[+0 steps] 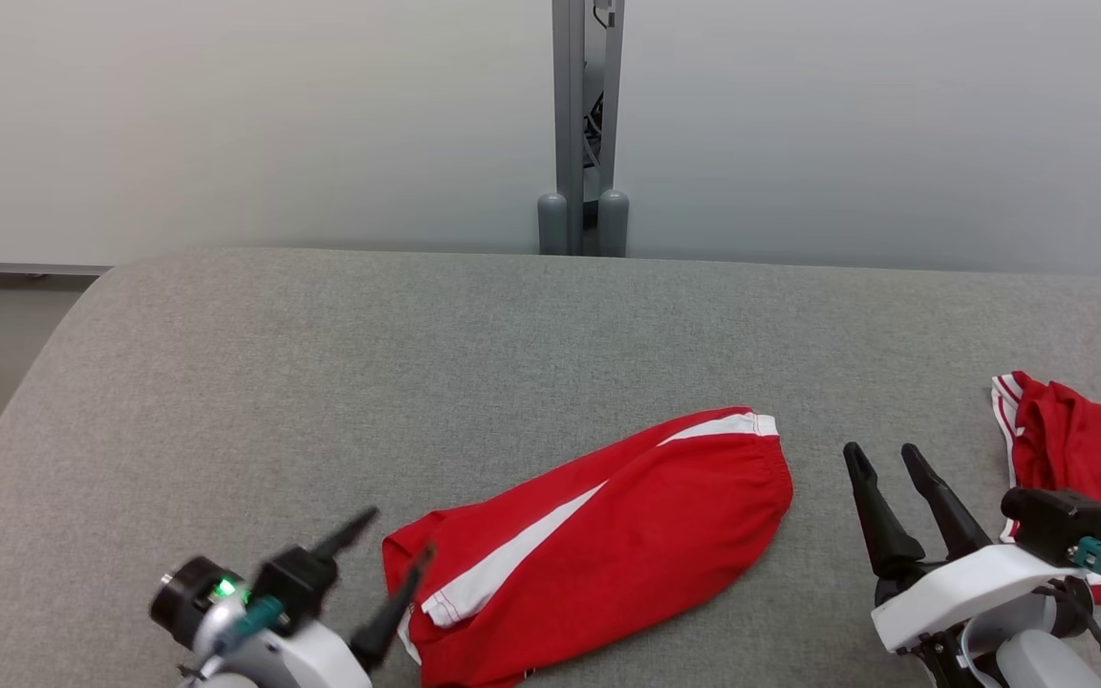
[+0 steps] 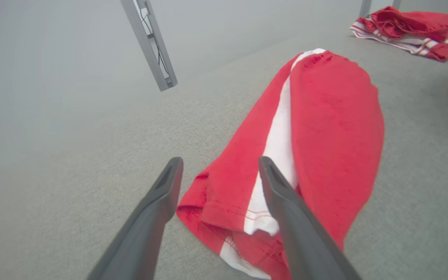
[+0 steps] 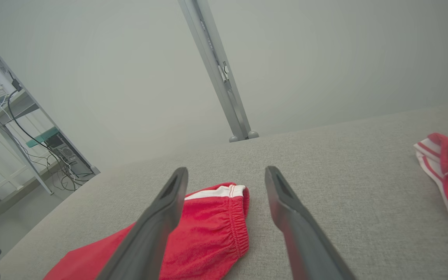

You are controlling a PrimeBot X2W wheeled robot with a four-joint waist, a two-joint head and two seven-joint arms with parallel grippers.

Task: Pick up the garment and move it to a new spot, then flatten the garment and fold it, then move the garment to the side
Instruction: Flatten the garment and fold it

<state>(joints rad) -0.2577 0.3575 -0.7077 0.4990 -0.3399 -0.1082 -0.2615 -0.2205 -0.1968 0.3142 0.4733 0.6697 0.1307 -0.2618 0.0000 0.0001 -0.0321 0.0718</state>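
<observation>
Head view looks down on a grey fabric-covered tabletop (image 1: 321, 382) where the garment (image 1: 598, 535), red shorts with a white side stripe, lies folded into a long shape near the front edge, its elastic waistband end pointing towards the far right. The left gripper (image 1: 402, 532) sits at the garment's near left corner with its two dark fingers spread apart; in the left wrist view the left gripper (image 2: 220, 160) has one finger over the white stripe and the other just beside the red hem, and the garment (image 2: 333, 116) rests on the tabletop, not pinched. The right gripper (image 1: 880, 451) hovers just right of the waistband end, also spread wide and holding nothing; the right wrist view shows the right gripper (image 3: 226, 170) beside the gathered waistband of the garment (image 3: 208, 233). A second red garment (image 1: 1076, 449) lies bunched at the right edge, well apart. A grey metal post (image 1: 579, 124) stands behind the tabletop.
</observation>
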